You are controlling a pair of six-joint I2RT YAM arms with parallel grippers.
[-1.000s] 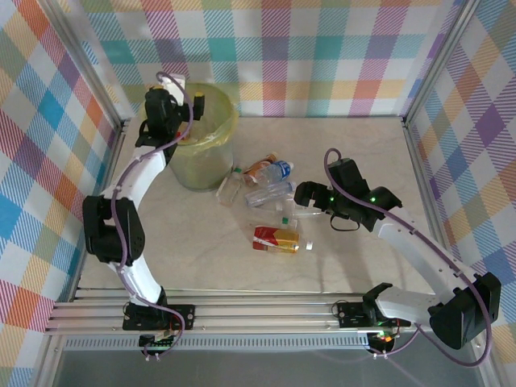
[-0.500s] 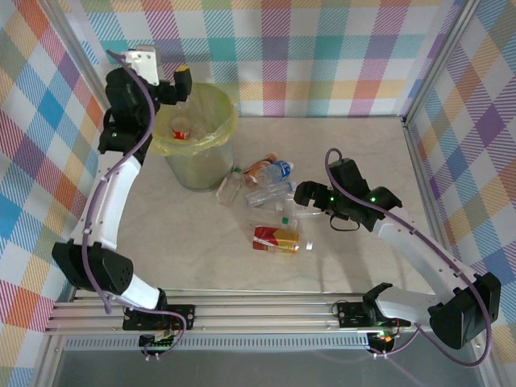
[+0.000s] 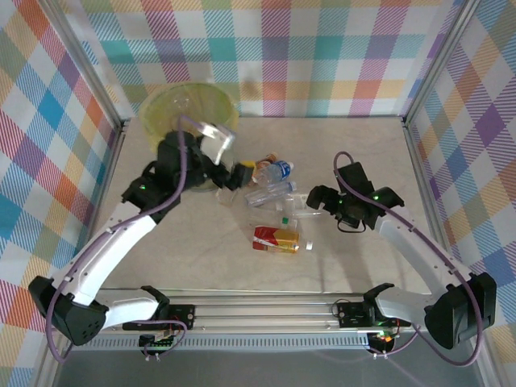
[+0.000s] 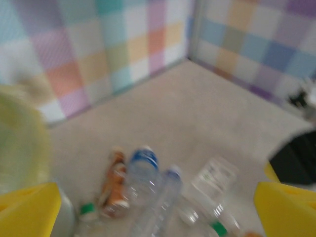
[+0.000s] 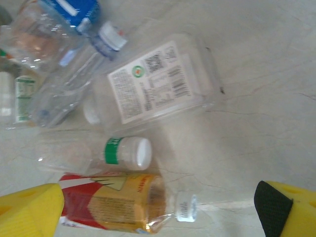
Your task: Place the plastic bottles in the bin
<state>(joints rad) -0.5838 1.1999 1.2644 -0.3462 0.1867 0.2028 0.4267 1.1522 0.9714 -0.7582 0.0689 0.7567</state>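
Observation:
Several plastic bottles lie in a loose pile mid-table: an orange-label one (image 3: 262, 168), a blue-label one (image 3: 279, 170), a long clear one (image 3: 268, 193) and a red-and-yellow-label one (image 3: 276, 239). The bin (image 3: 169, 105), a pale-green bucket with a yellow-green liner, stands at the back left, partly behind my left arm. My left gripper (image 3: 234, 173) hangs open at the pile's left edge; its blurred wrist view shows the orange-label bottle (image 4: 114, 180) and the blue-label bottle (image 4: 143, 168) ahead. My right gripper (image 3: 312, 199) is open at the pile's right, above the red-and-yellow bottle (image 5: 118, 202) and a white-capped bottle (image 5: 123, 153).
A flat clear bottle with a white printed label (image 5: 153, 86) lies above the white-capped one. Checked walls close in the table on the left, back and right. Bare tabletop (image 3: 355, 145) stretches behind my right arm and along the front of the pile.
My left arm has swung away from above the bin, down and to the right, to the left edge of the bottle pile. My right gripper has shifted slightly to the right.

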